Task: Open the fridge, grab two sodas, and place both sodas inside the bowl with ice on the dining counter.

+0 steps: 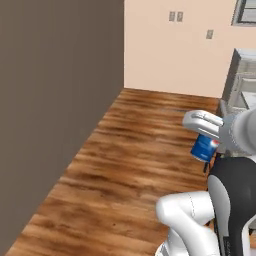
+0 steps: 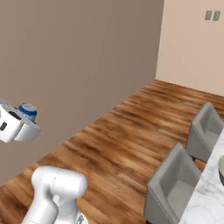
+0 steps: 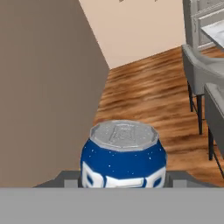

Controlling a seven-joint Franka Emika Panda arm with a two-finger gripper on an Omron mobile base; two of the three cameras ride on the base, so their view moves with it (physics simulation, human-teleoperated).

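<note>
A blue soda can [image 3: 122, 157] with a silver top and a white logo sits upright between my gripper's [image 3: 122, 182] two grey fingers [image 3: 66, 179], held over the wooden floor. In the left base view the can [image 1: 202, 149] hangs below the white hand of the gripper [image 1: 207, 136]. In the right base view the can [image 2: 27, 111] pokes out above the gripper [image 2: 22, 117] at the far left. The dining counter's marble top [image 2: 205, 197] shows at the lower right, with a pale rounded rim [image 2: 221, 168] at the frame's edge that may be the bowl. The fridge is out of view.
A tall brown-grey wall [image 1: 55, 100] runs along the left. Wooden floor [image 1: 135, 150] stretches ahead to a beige wall [image 1: 170, 50]. Two grey stools [image 2: 204, 131] [image 2: 173, 186] stand beside the counter, and the stools [image 3: 201, 70] also show in the hand view.
</note>
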